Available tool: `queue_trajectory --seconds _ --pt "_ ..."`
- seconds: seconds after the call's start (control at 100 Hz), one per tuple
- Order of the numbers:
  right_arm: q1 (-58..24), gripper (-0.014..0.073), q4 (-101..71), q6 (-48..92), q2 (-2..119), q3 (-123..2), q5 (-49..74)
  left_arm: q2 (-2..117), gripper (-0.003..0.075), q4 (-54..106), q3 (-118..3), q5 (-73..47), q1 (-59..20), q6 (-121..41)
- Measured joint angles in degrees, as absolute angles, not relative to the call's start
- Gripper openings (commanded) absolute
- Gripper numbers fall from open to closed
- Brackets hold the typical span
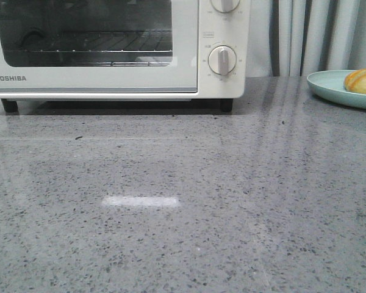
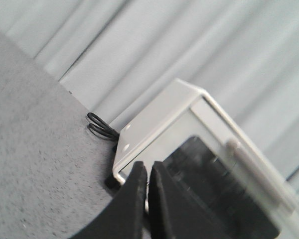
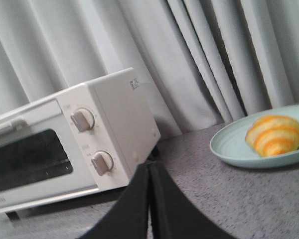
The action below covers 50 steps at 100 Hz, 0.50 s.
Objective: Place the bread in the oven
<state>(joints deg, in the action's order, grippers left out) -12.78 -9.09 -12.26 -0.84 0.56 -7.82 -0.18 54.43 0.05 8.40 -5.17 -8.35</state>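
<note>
The white-cream TOSHIBA oven point(image 1: 110, 79) stands at the back left with its glass door shut; a wire rack shows behind the window. It also shows in the left wrist view point(image 2: 189, 139) and the right wrist view point(image 3: 114, 124). The bread point(image 1: 363, 80), golden-orange with cream stripes, lies on a pale teal plate point(image 1: 329, 85) at the far right edge; the right wrist view shows the bread point(image 3: 275, 134) too. My left gripper point(image 2: 148, 167) is shut and empty, near the oven's left front corner. My right gripper point(image 3: 149, 167) is shut and empty, between oven and plate. Neither gripper shows in the front view.
The grey speckled table point(image 1: 183, 207) stretches in front of the oven. Pale curtains point(image 1: 311, 36) hang behind. A black coiled cable point(image 2: 100, 125) lies at the oven's side. Two dial knobs point(image 1: 222, 60) are on the oven's right panel.
</note>
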Motion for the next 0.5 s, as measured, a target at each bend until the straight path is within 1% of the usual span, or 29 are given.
queue_trajectory --seconds 0.06,0.13,0.24,0.34,0.39,0.5 --pt "-12.78 -0.0049 -11.27 -12.26 -0.84 0.44 -6.84 -0.18 -0.0022 57.61 -0.07 8.80 -5.17 -8.35" --pt "-12.78 -0.0049 -11.99 -12.28 -0.84 -1.76 -2.30 -0.18 -0.0022 55.57 -1.01 7.37 -5.17 -8.35" --pt "-12.78 -0.0049 -7.72 -12.28 1.61 -8.66 7.15 1.22 -0.0022 44.40 -8.26 -3.30 -5.17 -8.35" --pt "-12.78 -0.0049 -1.13 -12.28 7.65 -16.51 13.85 8.35 -0.0021 33.63 -17.27 -11.05 -5.17 -8.35" --pt "-12.78 -0.0049 1.27 -12.28 11.31 -19.93 16.50 13.89 -0.0021 30.51 -21.63 -13.80 -5.17 -9.95" --pt "-12.78 -0.0049 3.38 -12.28 19.52 -26.10 20.77 24.89 -0.0021 27.95 -31.74 -17.99 -5.17 -20.18"
